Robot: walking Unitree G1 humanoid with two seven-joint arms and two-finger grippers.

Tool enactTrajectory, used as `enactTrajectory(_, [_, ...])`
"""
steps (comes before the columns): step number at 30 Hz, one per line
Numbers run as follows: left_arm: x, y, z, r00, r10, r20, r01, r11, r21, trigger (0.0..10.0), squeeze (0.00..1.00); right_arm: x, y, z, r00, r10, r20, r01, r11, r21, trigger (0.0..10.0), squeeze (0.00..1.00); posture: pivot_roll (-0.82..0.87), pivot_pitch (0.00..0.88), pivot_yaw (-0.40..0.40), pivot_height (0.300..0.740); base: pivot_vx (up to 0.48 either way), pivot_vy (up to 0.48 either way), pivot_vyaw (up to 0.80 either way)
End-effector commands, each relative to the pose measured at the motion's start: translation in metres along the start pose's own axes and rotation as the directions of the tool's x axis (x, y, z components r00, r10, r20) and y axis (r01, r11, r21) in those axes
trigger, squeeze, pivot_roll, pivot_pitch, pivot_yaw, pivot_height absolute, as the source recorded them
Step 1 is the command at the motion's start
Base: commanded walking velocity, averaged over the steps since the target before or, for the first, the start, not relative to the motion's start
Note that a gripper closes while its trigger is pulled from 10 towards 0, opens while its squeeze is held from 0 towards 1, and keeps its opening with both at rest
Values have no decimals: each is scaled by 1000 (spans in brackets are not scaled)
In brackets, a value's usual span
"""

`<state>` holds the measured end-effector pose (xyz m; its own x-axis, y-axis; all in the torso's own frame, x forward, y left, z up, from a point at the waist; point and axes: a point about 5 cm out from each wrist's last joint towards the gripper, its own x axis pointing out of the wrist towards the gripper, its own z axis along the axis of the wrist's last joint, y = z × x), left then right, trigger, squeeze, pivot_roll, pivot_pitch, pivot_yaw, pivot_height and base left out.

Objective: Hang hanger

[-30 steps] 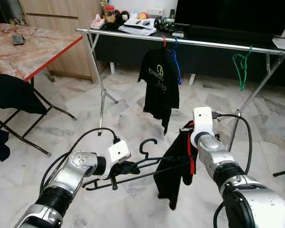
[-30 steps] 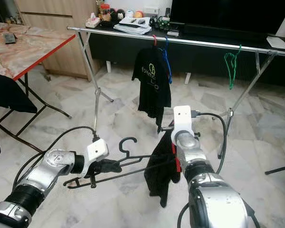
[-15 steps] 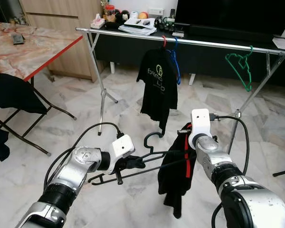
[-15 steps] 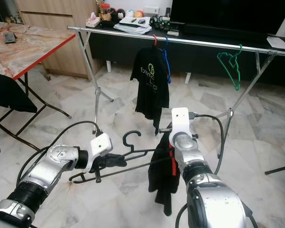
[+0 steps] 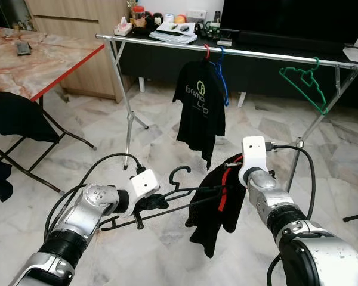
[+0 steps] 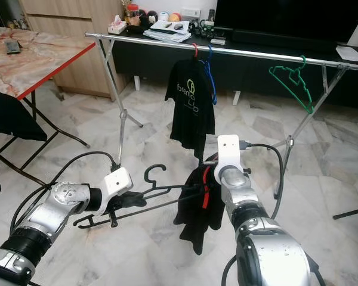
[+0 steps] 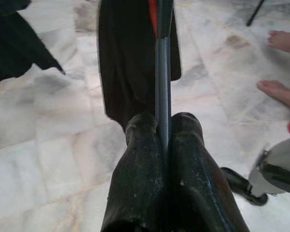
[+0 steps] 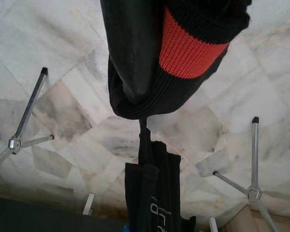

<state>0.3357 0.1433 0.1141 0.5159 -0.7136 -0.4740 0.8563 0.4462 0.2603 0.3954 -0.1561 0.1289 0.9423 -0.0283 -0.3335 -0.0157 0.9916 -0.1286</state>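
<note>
- A black hanger (image 5: 167, 193) is held low over the marble floor (image 5: 167, 119), well short of the clothes rail (image 5: 250, 55) on which it is to be hung.
- The left hand (image 5: 152, 202) is seen clamped shut on one end of the hanger; in the left wrist view its two fingers (image 7: 140, 169) are pressed tight against the thin bar.
- A black garment with a red stripe (image 5: 218, 205) is draped over the hanger's other end, where the right hand (image 5: 227, 182) is buried in the cloth; whether that hand is open or closed cannot be told.
- The hanger's long axis is laid nearly level, running crosswise from the left hand toward the right, with its hook (image 5: 180, 174) turned upward between the two.
- The rail lies ahead of and above both hands, but the coming move is judged to be working the garment further onto the hanger, still low over the floor; the free stretch between the black T-shirt (image 5: 200, 110) and the green hanger (image 5: 304, 86) looks the likely spot for hanging it later, nearer the right arm.
- A person's bare feet (image 7: 280, 92) are shown on the floor in the left wrist view, something the head views leave out.
- The rack's legs (image 8: 26, 121) and the hanging T-shirt are caught upside down in the right wrist view.
</note>
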Motion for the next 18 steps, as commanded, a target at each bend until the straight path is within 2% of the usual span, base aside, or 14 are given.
enactTrajectory(1, [-1, 3, -2, 999, 30, -19, -29, 999, 23, 10000, 0, 0, -4, 2, 1000, -5, 12, 5, 1000, 4, 10000, 0, -14, 80, -48, 740, 0, 0, 0])
enactTrajectory(4, [0, 7, 0, 996, 91, -1, -90, 995, 35, 10000, 0, 0, 0, 0, 1000, 27, 5, -27, 999, -16, 10000, 0, -15, 78, -51, 740, 0, 0, 0])
enactTrajectory(7, [0, 8, 1, 994, 110, 10, -110, 993, 35, 10000, 0, 0, 0, -1, 1000, 31, 1, -31, 999, -30, 10000, 0, -17, 78, -51, 740, 0, 0, 0])
enactTrajectory(14, [2, 7, 6, 990, 125, 64, -126, 992, 10, 10000, 0, -1, -2, -13, 999, 28, -30, -29, 999, -31, 10000, 0, -18, 79, -51, 740, 0, 0, 0])
enactTrajectory(18, [2, 5, 13, 985, 114, 132, -110, 993, -36, 10000, 0, -2, 0, -19, 998, 47, -48, -49, 998, -39, 10000, 0, -17, 79, -51, 740, 0, 0, 0])
